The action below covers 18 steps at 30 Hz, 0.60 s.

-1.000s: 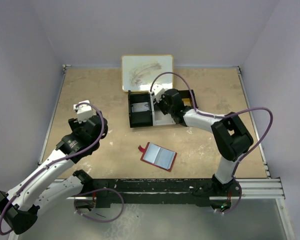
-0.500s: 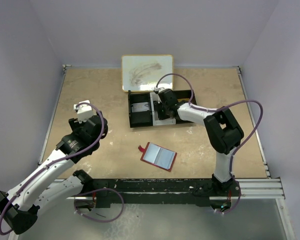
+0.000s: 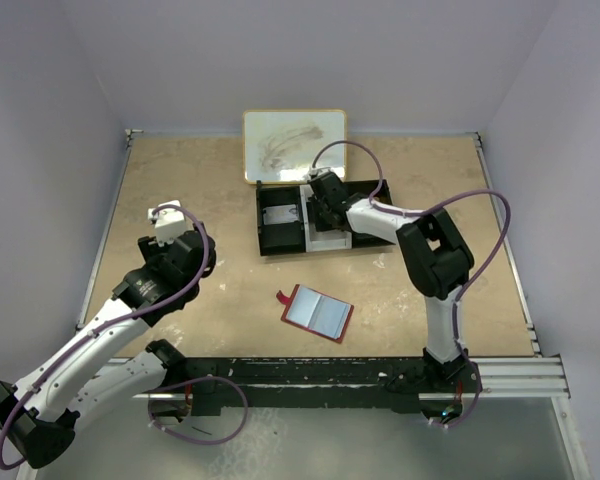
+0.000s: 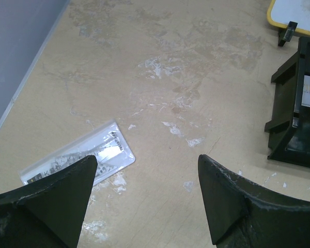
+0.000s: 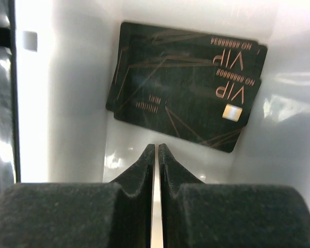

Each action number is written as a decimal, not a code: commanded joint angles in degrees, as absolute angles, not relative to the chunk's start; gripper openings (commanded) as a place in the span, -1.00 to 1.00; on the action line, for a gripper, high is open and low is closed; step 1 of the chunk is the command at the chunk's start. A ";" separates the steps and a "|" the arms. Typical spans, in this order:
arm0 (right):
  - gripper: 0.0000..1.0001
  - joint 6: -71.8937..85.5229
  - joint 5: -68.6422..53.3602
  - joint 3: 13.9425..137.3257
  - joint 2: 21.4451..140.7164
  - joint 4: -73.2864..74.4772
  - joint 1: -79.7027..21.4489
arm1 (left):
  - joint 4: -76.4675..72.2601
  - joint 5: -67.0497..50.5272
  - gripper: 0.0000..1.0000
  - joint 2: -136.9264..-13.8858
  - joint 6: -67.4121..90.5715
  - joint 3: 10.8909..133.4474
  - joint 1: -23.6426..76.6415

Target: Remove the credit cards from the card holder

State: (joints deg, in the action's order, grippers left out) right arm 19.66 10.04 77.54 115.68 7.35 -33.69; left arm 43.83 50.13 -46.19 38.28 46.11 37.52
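Observation:
The card holder (image 3: 318, 313), a small red wallet, lies open on the table with its pale sleeves facing up. Both grippers are away from it. Black credit cards (image 5: 186, 98) printed "VIP" lie stacked in the white middle compartment (image 5: 57, 103) of the black tray (image 3: 280, 235). My right gripper (image 5: 156, 147) hangs shut just above that compartment's floor, near the cards' lower edge, with nothing between its fingers. It appears in the top view as the right gripper (image 3: 325, 200). My left gripper (image 4: 147, 163) stands open over bare table at the left, shown from above as the left gripper (image 3: 168, 222).
A clear plastic sleeve with printed paper (image 4: 80, 157) lies flat under my left finger. A yellow-rimmed whiteboard (image 3: 294, 145) sits behind the tray. The tray's left end (image 4: 294, 129) shows at the right of the left wrist view. Walls enclose the table on three sides.
My right gripper has moved down over the tray's middle compartment, its elbow folding in. The left arm and the card holder have not moved.

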 commanded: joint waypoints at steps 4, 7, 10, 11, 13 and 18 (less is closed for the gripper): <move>-0.81 22.35 17.76 80.53 119.12 8.77 -33.51 | 42.36 50.48 0.53 -46.11 37.53 47.20 37.35; -0.80 23.32 19.94 80.90 119.76 8.39 -33.55 | 42.35 50.48 0.53 -46.10 37.53 47.22 37.29; -0.78 23.92 21.37 81.53 120.32 7.88 -33.51 | 42.26 50.49 0.53 -46.25 37.45 47.20 37.30; -0.77 23.95 22.34 81.78 120.49 7.94 -33.50 | 42.27 50.45 0.53 -46.27 37.40 47.23 37.31; -0.76 24.04 23.16 82.07 120.52 8.05 -33.54 | 42.28 50.48 0.53 -46.24 37.44 47.25 37.36; -0.72 22.59 21.86 82.50 119.95 7.85 -33.49 | 42.36 50.51 0.53 -46.22 37.49 47.28 37.34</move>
State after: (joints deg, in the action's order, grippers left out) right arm 22.96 20.12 81.12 118.98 6.20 -33.74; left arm 43.81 50.09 -46.30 38.28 46.11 37.52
